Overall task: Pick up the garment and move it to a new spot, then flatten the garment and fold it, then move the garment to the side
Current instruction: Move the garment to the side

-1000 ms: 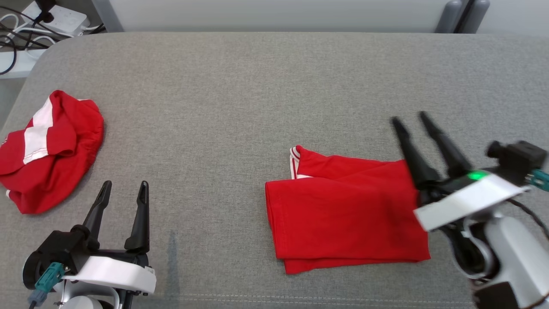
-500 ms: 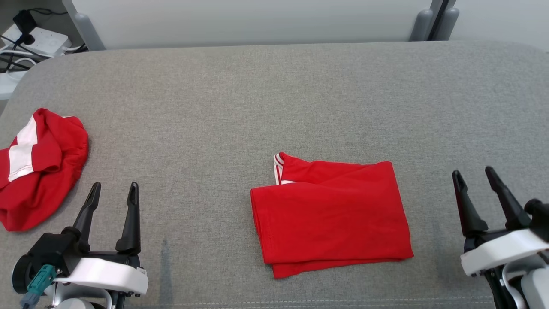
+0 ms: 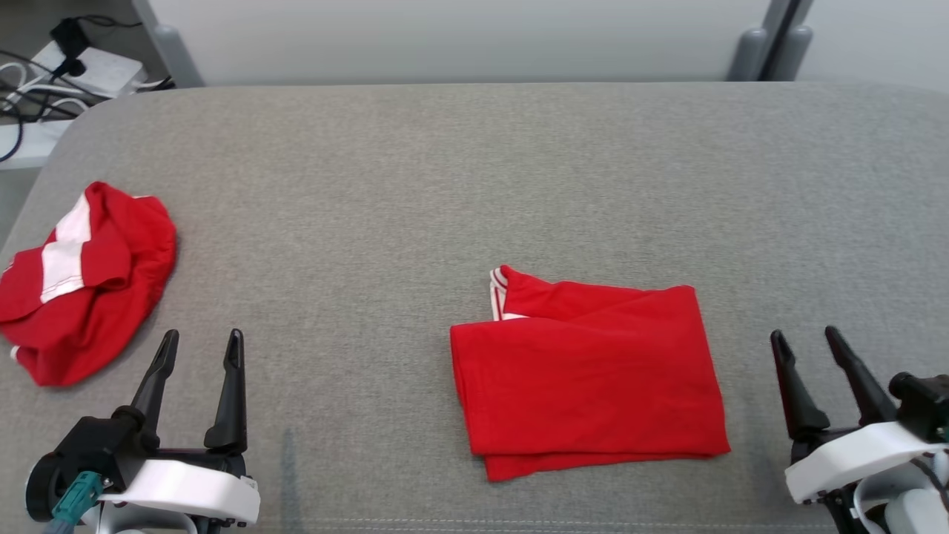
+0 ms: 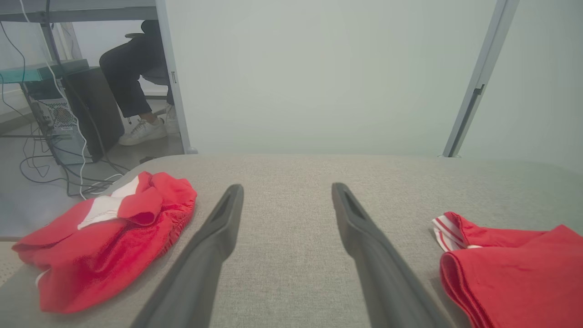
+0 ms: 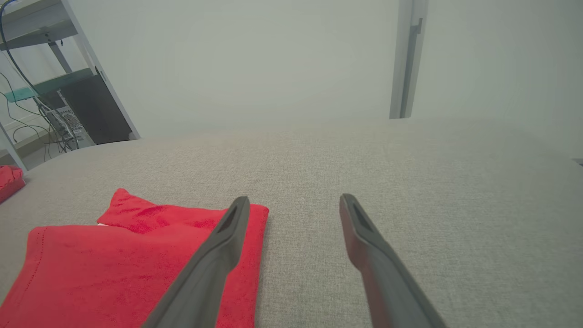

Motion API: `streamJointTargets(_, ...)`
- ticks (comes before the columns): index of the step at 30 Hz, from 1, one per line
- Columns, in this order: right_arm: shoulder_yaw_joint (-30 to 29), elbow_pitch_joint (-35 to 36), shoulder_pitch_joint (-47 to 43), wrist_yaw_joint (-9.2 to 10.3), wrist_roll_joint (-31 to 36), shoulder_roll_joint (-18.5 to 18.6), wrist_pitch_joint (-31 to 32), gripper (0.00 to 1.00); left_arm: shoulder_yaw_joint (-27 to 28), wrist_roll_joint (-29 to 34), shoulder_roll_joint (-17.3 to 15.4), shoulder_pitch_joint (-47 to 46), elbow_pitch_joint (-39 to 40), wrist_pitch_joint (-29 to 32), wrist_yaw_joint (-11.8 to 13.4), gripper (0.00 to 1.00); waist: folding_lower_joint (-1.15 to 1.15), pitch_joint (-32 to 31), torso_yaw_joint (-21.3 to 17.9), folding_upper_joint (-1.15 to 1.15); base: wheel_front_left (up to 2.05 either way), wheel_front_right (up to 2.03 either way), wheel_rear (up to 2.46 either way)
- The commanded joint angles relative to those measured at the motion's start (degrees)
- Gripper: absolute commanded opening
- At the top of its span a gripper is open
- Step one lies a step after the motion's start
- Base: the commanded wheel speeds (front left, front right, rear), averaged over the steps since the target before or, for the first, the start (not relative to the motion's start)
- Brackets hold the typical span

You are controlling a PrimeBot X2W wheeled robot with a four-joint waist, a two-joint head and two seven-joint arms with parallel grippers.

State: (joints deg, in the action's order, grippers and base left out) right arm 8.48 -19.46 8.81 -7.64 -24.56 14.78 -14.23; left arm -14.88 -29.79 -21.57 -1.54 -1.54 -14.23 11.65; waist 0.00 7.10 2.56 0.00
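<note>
Where the grey table rounded off at its left corner, a crumpled red-and-white garment lay in a heap, and just right of it the left gripper held its jaws spread apart with nothing between them. Right of centre the folded red garment lay flat as a rectangle, a white-striped cuff poking from its far left corner; beyond its right edge, clear of it, the right gripper stood equally wide and empty.
</note>
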Motion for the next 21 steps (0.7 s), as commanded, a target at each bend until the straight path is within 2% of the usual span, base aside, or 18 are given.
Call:
streamJointTargets(1,1.79,-0.13,1.37,0.15,-1.15,1.07,-0.59,1.0,1.96,0.8,-1.64,-2.68,1.67,-0.48,0.24,1.0,0.0,0.2,1.13,0.0,0.0,0.0,0.0)
streamJointTargets(12,8.45,-14.55,7.97,0.15,-7.18,3.34,2.38,1.0,0.09,0.85,0.7,-4.48,0.99,-0.6,-0.74,1.0,0.0,2.1,8.55,0.0,0.0,0.0,0.0)
streamJointTargets(19,12.43,-20.47,10.68,0.15,-11.87,3.41,6.22,1.0,0.55,0.99,1.61,-5.08,-0.19,-0.7,-1.63,1.0,0.0,2.75,10.79,0.0,0.0,0.0,0.0)
streamJointTargets(21,13.64,-20.98,11.26,0.15,-13.3,3.53,6.96,0.0,0.8,1.14,1.78,-5.09,-0.27,-0.72,-1.79,1.0,0.0,2.89,10.88,0.0,0.0,0.0,0.0)
